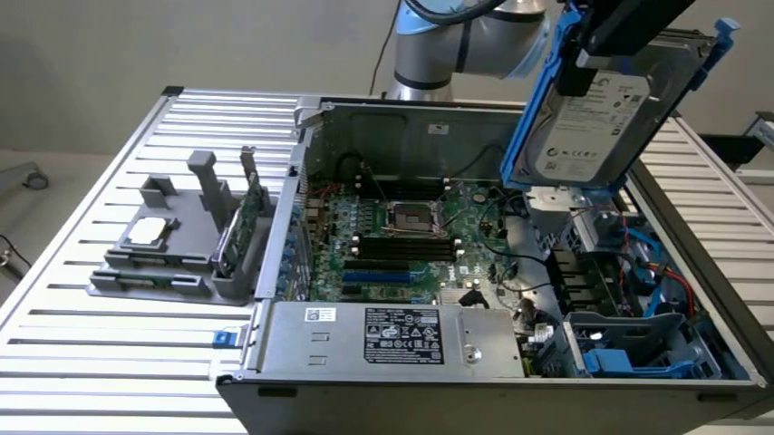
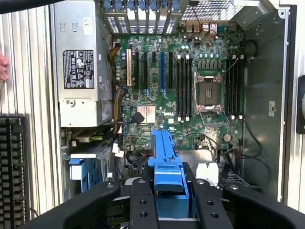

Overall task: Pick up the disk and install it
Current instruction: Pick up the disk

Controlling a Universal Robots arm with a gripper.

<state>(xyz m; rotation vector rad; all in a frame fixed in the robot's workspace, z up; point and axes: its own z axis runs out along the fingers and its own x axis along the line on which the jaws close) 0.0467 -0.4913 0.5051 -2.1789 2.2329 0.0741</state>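
Clamped in black claw (image 2: 174, 186): silver-grey hard drive in blue plastic bracket (image 1: 596, 118), tilted over open grey computer case (image 1: 411, 127) on slatted aluminium bench (image 1: 121, 362); pale wall (image 1: 181, 45) behind.

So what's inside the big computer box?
A green circuit board with black slots, a silver power box, wires and blue drive trays. The disk, held up by the pincer, hides the corner behind it.
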